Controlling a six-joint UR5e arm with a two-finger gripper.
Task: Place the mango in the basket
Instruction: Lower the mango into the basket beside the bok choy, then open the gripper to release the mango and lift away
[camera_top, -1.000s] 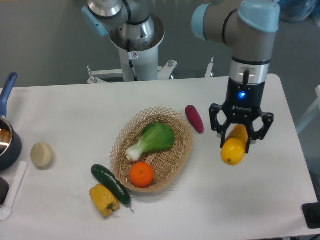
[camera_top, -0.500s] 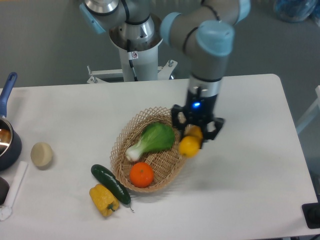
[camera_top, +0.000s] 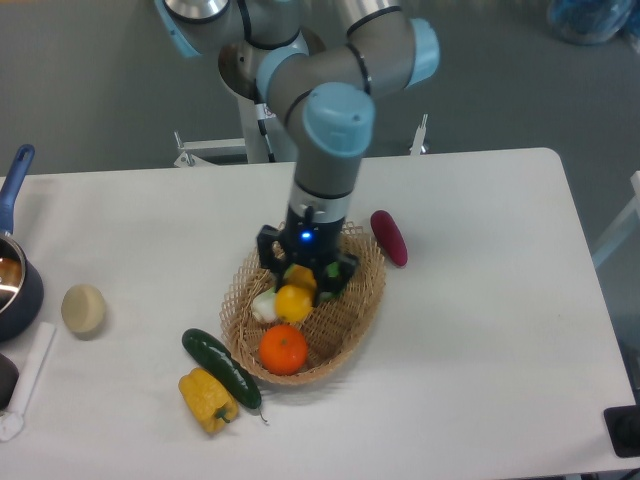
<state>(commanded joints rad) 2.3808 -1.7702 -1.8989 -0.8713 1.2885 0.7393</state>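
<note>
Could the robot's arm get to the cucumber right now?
Probably not right away. The gripper is busy: its jaws are shut on the mango over the basket. The cucumber lies uncovered on the table beside the basket, touching the yellow pepper, with open space above it.

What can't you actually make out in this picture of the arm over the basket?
- The leafy green in the basket: mostly covered by the gripper and mango; only its white stem end and bits of green leaf show.
- Whether the mango touches the basket's contents: this single fixed view cannot settle it.
- The pot: cut off by the left edge.
- Dark objects at the lower left and lower right edges: cropped, unidentifiable.
</note>
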